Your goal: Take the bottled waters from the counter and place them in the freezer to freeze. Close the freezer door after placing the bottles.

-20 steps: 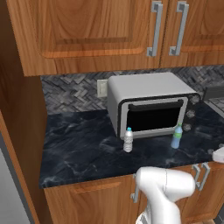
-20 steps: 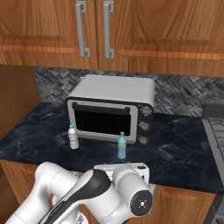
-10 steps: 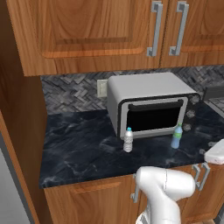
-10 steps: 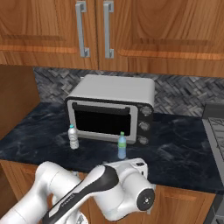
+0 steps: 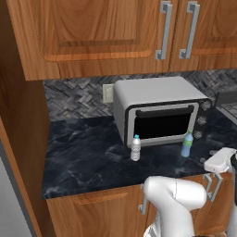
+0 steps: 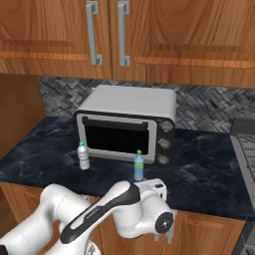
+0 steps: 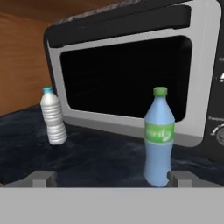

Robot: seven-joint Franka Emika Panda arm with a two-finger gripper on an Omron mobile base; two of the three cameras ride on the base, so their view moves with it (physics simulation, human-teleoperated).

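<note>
Two bottled waters stand upright on the dark marbled counter [image 5: 83, 157] in front of the microwave. The whitish one [image 5: 135, 149] [image 6: 83, 157] [image 7: 53, 117] has a blue cap. The blue-tinted one [image 5: 187, 145] [image 6: 139, 167] [image 7: 159, 140] has a green cap and label. My gripper [image 7: 111, 178] is open, low at the counter's front edge and facing the bottles, with nothing between its fingertips [image 7: 41, 177]. The blue-tinted bottle stands ahead of it, close to the right fingertip and not touching. The whitish bottle is farther off to the left. The freezer and the freezer door are out of view.
A grey microwave [image 5: 159, 111] [image 6: 127, 129] with a black window stands close behind the bottles. Wooden wall cabinets [image 5: 106, 32] hang above it. A tall wooden panel [image 5: 21, 115] bounds the counter on the left. A stove edge [image 6: 244, 149] lies at the right.
My hand has edged in toward the counter's front, near the blue-tinted bottle. Both bottles stand where they were. The gripper stays open.
</note>
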